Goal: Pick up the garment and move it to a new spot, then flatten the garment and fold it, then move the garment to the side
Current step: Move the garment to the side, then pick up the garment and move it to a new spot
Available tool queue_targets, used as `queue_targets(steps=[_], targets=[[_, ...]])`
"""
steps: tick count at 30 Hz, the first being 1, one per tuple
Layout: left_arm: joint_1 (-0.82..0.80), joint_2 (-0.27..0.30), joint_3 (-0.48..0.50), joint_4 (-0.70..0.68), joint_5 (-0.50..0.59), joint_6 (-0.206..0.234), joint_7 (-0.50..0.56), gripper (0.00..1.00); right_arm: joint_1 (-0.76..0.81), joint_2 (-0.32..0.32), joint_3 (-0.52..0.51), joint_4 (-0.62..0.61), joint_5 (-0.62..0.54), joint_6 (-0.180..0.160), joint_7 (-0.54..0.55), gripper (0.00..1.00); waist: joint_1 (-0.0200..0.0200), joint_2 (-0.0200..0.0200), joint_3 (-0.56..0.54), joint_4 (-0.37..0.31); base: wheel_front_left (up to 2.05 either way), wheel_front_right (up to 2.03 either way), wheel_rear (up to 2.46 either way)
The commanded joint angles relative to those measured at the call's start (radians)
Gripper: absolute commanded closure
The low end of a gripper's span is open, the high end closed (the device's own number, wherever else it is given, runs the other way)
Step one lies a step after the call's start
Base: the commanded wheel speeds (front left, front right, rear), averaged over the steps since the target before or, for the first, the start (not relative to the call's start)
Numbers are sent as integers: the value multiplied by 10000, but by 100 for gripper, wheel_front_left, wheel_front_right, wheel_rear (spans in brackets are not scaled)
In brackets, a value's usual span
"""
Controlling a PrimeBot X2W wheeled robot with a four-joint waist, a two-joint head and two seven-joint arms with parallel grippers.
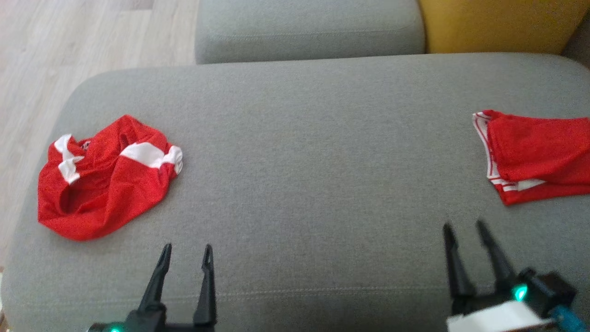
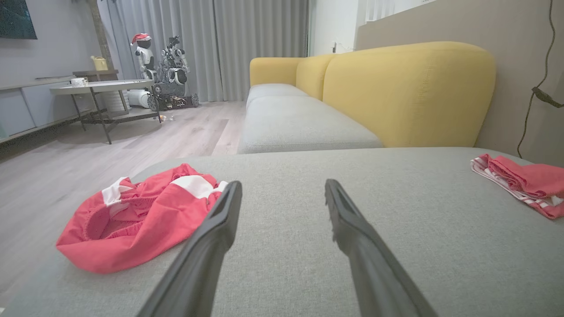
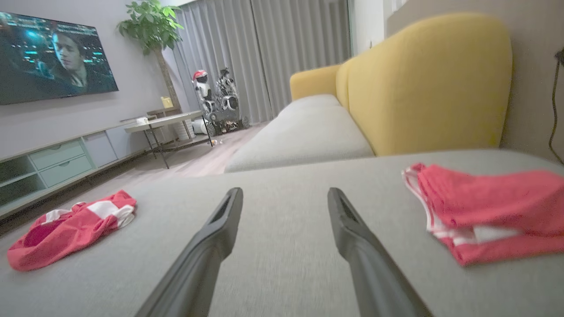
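A crumpled red garment with white patches [image 1: 106, 177] lies on the left of the grey sofa seat [image 1: 313, 138]; it also appears low left as the crumpled garment [image 2: 132, 222] and far left as the crumpled garment [image 3: 66, 229]. A folded red garment with white trim [image 1: 534, 154] lies flat at the seat's right edge, seen too as the folded garment [image 2: 524, 182] and the folded garment [image 3: 489, 211]. My left gripper [image 1: 186, 256] stands open near the front edge, right of the crumpled one, touching nothing. My right gripper [image 1: 463, 233] is open, below and left of the folded one, holding nothing.
A yellow backrest [image 1: 498, 23] and another grey seat cushion [image 1: 309, 27] lie beyond. Wood floor [image 1: 69, 41] borders the left side. A round side table [image 2: 101, 88], a parked robot [image 2: 167, 75] and a TV [image 3: 53, 61] stand across the room.
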Motion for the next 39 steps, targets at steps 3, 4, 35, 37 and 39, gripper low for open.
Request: queue_targets(steps=[3,4,35,37,39], targets=[[-119,-60,765,-175,111,-38,-53,0,-260,-14,458,-227,344,35,-81,0,1,-1,-231,-291,0,0,0],[-53,-56,808,-131,203,-58,-53,0,-285,-30,511,-152,296,35,-81,0,1,-1,-260,-351,0,0,0],[-579,-341,2365,919,166,-1353,-53,0,-439,440,1224,22,291,35,-81,0,1,-1,-459,1132,0,0,0],[-606,-367,2516,998,202,-1449,-53,0,-388,499,1256,-88,343,35,-82,0,1,-1,-495,1545,0,0,0],[-610,-386,2687,1056,214,-1557,-53,0,-317,538,1273,-99,329,35,-82,0,1,-1,-519,1901,0,0,0]])
